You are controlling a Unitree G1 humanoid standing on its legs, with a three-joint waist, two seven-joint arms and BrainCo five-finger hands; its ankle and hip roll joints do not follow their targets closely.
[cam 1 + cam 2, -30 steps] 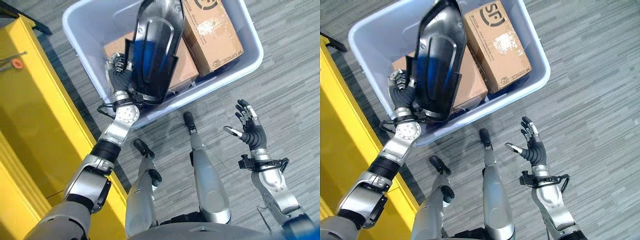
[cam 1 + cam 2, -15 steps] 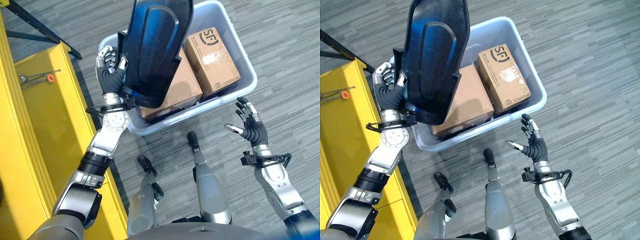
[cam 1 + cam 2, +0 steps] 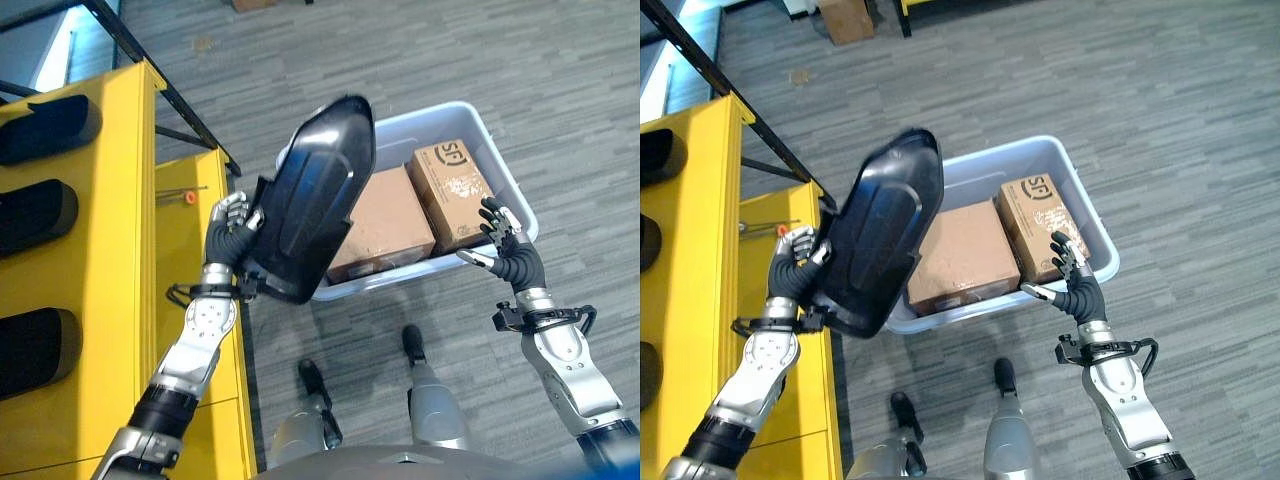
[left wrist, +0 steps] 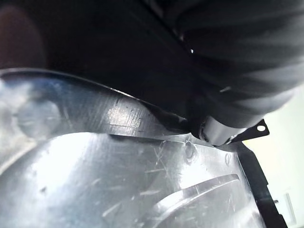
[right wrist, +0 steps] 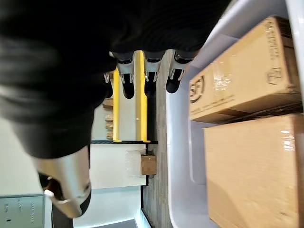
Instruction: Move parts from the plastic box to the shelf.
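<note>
My left hand is shut on the lower edge of a large glossy black moulded part, held up in the air between the yellow shelf and the pale plastic box. The same black part lies right against the wrist camera. Two cardboard boxes lie in the plastic box: a bigger one and a smaller printed one. My right hand hovers open at the box's near right rim, holding nothing; its fingers show straight beside the rim.
The yellow shelf stands at the left, with dark parts lying on its flat board and a lower ledge carrying a small orange item. A black frame leg slants behind it. Grey carpet floor surrounds the box.
The view has pulled back and tilted up. My left hand has carried the black part out of the box toward the shelf. My right hand now sits by the box's rim.
</note>
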